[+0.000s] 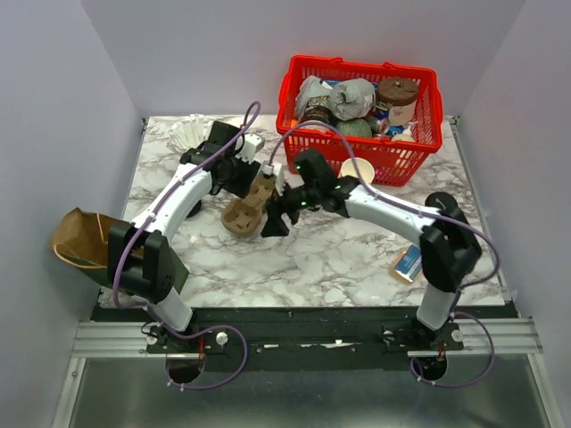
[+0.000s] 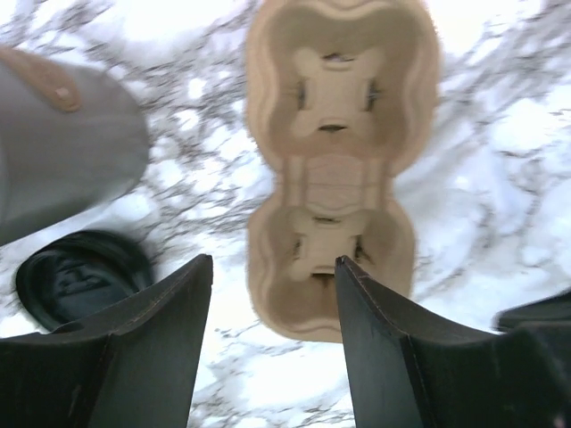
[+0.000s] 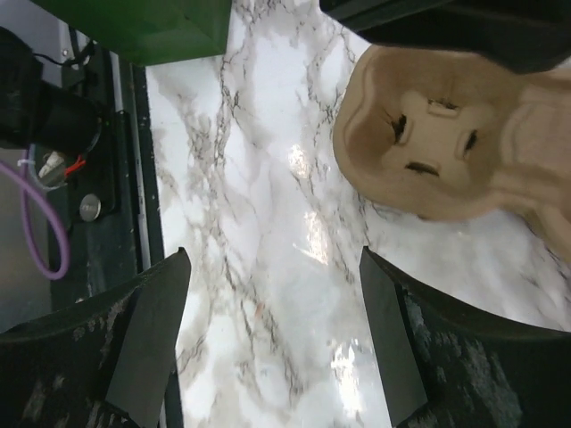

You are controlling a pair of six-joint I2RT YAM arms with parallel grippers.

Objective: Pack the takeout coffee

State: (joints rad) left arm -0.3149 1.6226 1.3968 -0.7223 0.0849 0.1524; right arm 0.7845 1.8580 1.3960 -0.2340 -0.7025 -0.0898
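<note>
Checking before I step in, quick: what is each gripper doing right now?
Left gripper: open, over the cup carrier, not gripping it.
Right gripper: open, holding nothing.

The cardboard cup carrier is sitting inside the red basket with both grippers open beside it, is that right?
Not quite. The cardboard cup carrier sits on the marble table, outside the red basket, not inside it; the top external view shows this. The left gripper and right gripper are both open beside it.
</note>
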